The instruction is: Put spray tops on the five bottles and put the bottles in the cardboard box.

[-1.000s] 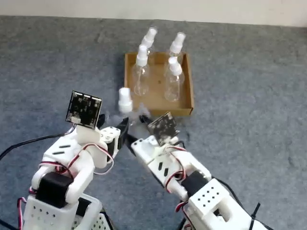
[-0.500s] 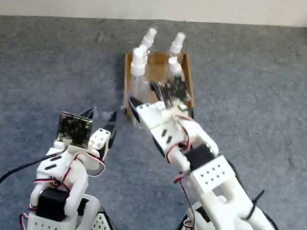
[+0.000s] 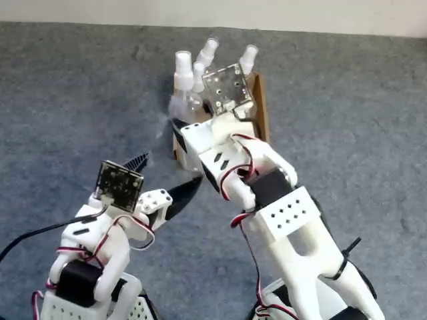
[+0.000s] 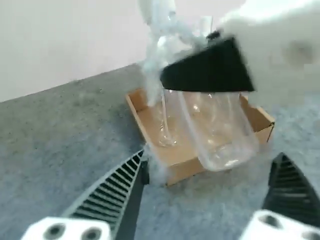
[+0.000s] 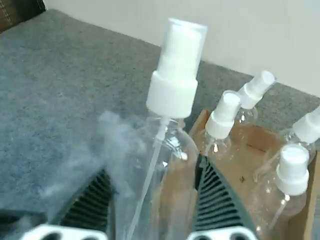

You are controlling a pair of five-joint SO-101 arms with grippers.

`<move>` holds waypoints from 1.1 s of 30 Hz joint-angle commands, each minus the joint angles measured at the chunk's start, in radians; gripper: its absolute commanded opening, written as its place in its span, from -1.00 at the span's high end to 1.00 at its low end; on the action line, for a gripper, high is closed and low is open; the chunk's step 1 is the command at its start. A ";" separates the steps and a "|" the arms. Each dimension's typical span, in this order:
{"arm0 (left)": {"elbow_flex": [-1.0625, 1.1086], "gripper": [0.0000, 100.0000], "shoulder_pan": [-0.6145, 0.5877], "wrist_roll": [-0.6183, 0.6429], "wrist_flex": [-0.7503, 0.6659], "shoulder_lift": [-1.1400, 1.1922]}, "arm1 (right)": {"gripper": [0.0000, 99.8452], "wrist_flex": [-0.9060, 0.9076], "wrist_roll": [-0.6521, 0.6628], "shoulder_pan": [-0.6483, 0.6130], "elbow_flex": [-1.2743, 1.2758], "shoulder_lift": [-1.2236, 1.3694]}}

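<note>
Clear plastic bottle [image 5: 167, 150], spray top [image 5: 177, 65] fitted, hangs clenched in the right tool [image 5: 150, 200] over the cardboard box's [image 3: 261, 113] left edge, beside four bottles [image 5: 222, 120] inside. Lowered here, its base could catch the rim or topple a neighbour. Nearer, the left tool [image 3: 165, 175] gapes empty.

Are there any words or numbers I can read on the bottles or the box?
There is no text that can be read.
Each clear bottle has no label.
The cardboard box is plain brown.
The boards on the arms show only specks too small to read.
</note>
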 commanded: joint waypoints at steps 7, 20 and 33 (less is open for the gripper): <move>0.085 0.43 -0.050 -0.052 -0.186 0.007 | 0.99 0.237 -0.008 -0.065 -0.180 -0.116; 0.088 0.44 -0.056 -0.057 -0.186 0.007 | 0.99 0.377 -0.005 -0.056 -0.179 -0.265; 0.088 0.47 -0.087 -0.054 -0.180 -0.005 | 0.99 0.213 0.063 0.082 -0.143 -0.223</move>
